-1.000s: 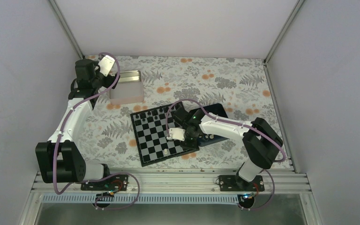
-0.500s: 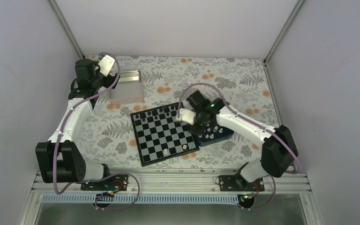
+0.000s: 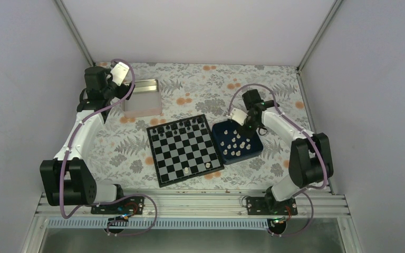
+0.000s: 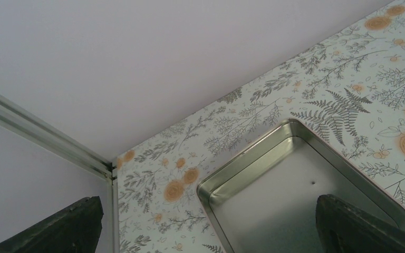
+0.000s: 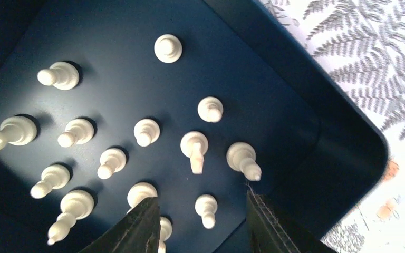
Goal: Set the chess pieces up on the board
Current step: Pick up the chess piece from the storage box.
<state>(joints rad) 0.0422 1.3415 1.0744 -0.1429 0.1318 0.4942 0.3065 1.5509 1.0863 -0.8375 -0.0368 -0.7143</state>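
The board (image 3: 185,150) sits low in the centre of the overhead frame. Two cream chess pieces (image 3: 187,171) stand on its lower rows, and black pieces (image 3: 179,125) line its upper edge. Just to its right, the dark blue tray (image 3: 221,134) holds the other cream pieces, mostly upright and close together.

The right hand (image 5: 201,196) hovers over them, fingers spread and empty. These pieces look light, hard and smooth, so they should tip easily. A pinch across the narrow stem from straight above seems safest. Neighbours crowd the fingers, and the tray wall rises at the right of the wrist frame; its upper left is roomier.

At the upper left of the worktop (image 3: 200,89), the left hand (image 4: 206,203) hangs spread and empty over the tin (image 4: 242,152).
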